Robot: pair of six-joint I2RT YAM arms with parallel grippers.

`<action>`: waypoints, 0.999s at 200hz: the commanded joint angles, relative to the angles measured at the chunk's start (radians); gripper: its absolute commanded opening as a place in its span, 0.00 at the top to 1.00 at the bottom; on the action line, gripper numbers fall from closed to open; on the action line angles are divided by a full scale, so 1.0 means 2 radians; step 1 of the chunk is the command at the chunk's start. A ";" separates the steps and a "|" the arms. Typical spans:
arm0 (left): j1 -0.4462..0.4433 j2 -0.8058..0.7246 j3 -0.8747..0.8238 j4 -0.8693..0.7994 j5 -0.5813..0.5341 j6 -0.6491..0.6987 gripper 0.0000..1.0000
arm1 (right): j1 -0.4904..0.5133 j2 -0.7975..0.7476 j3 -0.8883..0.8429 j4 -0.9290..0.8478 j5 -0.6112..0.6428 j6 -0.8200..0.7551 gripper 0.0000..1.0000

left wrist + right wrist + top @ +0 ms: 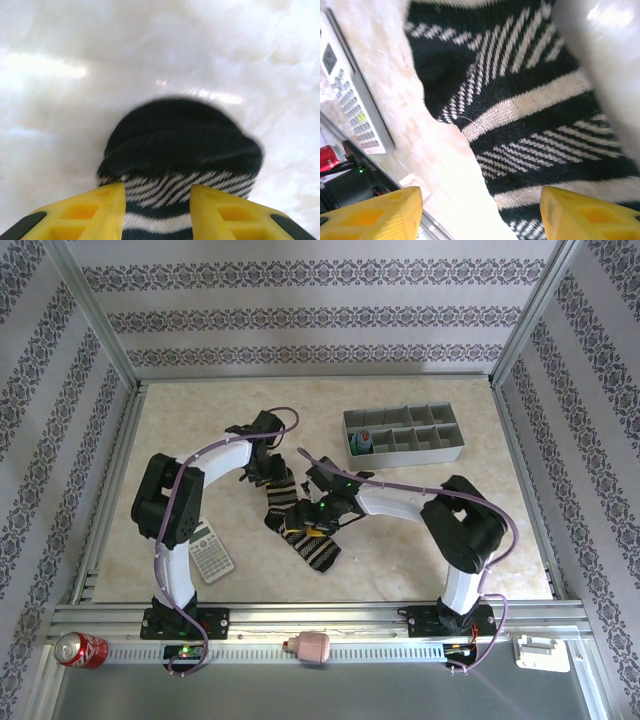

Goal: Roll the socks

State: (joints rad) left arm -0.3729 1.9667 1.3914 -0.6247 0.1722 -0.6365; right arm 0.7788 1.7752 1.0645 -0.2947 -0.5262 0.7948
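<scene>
Left pincer [157, 194] pinching striped sock [180, 135], right pincer [480, 200] part open above it

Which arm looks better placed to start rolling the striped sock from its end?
Left, probably. The left gripper has the black-and-white striped sock between its fingers at the rounded black end. The right gripper is open above the sock's striped middle.

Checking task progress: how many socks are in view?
2. One striped sock mid-table between the arms; one blue-grey sock in the grey tray's left end. More could hide under arms.
</scene>
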 commanded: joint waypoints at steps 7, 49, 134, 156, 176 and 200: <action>0.003 0.030 0.043 -0.005 0.017 0.016 0.61 | -0.035 -0.065 -0.029 -0.034 0.077 -0.080 0.38; -0.002 -0.004 0.059 0.011 0.024 0.003 0.57 | -0.034 -0.098 -0.064 -0.039 0.108 -0.144 0.42; -0.041 -0.240 -0.245 0.061 0.113 -0.200 0.54 | 0.005 -0.077 -0.119 -0.013 0.070 -0.160 0.51; -0.050 -0.250 -0.307 0.140 0.124 -0.253 0.54 | 0.013 -0.054 -0.107 -0.009 0.059 -0.157 0.52; -0.048 -0.238 -0.330 0.208 0.118 -0.286 0.54 | 0.021 -0.033 -0.095 -0.010 0.049 -0.154 0.54; -0.038 -0.202 -0.323 0.245 0.113 -0.286 0.54 | 0.031 -0.017 -0.088 -0.005 0.040 -0.144 0.54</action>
State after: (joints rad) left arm -0.4686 1.5063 0.7223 -0.3611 0.3950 -1.1343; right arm 0.8162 1.6924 0.8795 -0.3084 -0.4126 0.4911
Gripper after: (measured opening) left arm 0.463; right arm 0.459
